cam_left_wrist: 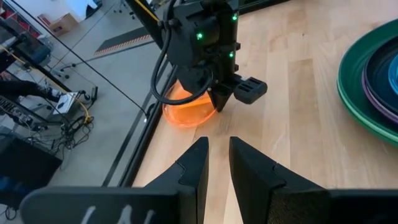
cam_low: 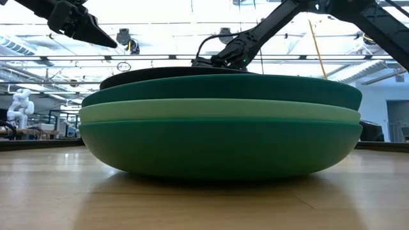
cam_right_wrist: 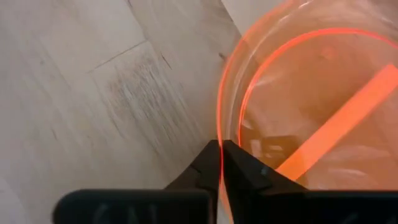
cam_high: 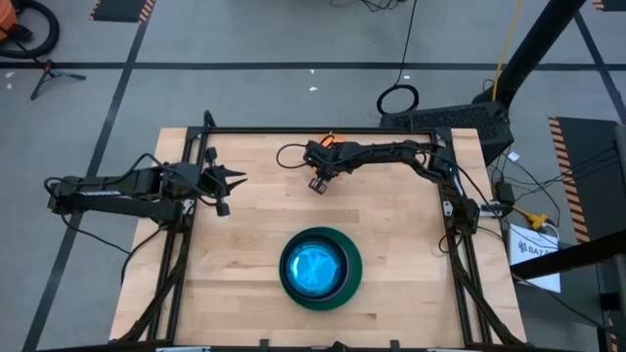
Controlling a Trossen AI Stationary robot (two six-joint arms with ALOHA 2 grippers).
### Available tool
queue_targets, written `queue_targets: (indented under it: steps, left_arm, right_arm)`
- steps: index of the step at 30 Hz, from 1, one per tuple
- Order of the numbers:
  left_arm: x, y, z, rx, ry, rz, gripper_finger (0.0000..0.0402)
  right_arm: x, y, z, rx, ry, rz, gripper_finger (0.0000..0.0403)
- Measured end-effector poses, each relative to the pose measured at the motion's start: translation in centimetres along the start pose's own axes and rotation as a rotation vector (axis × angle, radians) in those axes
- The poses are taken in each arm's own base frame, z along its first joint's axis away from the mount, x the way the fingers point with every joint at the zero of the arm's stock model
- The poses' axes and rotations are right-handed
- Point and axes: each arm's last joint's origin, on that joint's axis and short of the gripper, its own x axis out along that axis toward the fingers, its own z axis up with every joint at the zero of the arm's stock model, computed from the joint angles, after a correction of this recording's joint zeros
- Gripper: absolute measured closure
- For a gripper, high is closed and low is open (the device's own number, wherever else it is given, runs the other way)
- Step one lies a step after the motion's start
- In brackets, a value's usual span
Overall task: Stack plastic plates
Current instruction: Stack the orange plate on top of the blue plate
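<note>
A stack of plastic plates [cam_high: 320,267] rests on the table's near half: dark green [cam_low: 217,150] at the bottom, then light green and dark green, with black, purple and cyan-blue [cam_high: 313,266] nested inside. A small translucent orange plate [cam_left_wrist: 183,112] lies near the far edge. My right gripper [cam_high: 317,183] is shut on it; its body hides most of the plate from above. My left gripper [cam_left_wrist: 217,143] hovers open with a narrow gap, at the table's left side, pointing toward the right gripper. My right gripper [cam_right_wrist: 221,146] pinches the orange plate's rim [cam_right_wrist: 219,127] between its two fingers, one finger on the plate's inside and one outside. The fingers [cam_left_wrist: 221,102] come from above, pointing down. Whether the plate's far part is on the table or lifted, I cannot tell.
Bare wood [cam_high: 245,244] lies between the orange plate and the stack, and on both sides of the stack. A black frame [cam_high: 323,130] runs along the table's far edge and sides. Cables and floor lie beyond the left edge [cam_left_wrist: 62,99].
</note>
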Motion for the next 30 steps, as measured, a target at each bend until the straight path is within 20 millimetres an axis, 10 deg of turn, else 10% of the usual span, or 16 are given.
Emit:
queue_targets:
  steps: [7, 15, 21, 30]
  left_arm:
    - [0.0, 0.0, 0.0, 0.000, 0.000, 0.000, 0.0330]
    - [0.0, 0.0, 0.1, 0.009, -0.005, 0.002, 0.0330]
    - [0.0, 0.1, 0.4, 0.029, -0.037, 0.012, 0.0330]
    - [0.0, 0.3, 0.9, 0.013, -0.090, 0.028, 0.0330]
  right_arm:
    - [-2.4, 0.6, -0.1, -0.041, -0.006, 0.004, 0.0398]
    - [-10.8, 4.3, -1.1, -0.097, -0.094, 0.052, 0.0401]
    - [-18.8, 10.4, -4.9, -0.217, -0.144, 0.266, 0.0402]
    - [-23.5, 20.5, -11.5, -0.324, -0.273, 0.445, 0.0400]
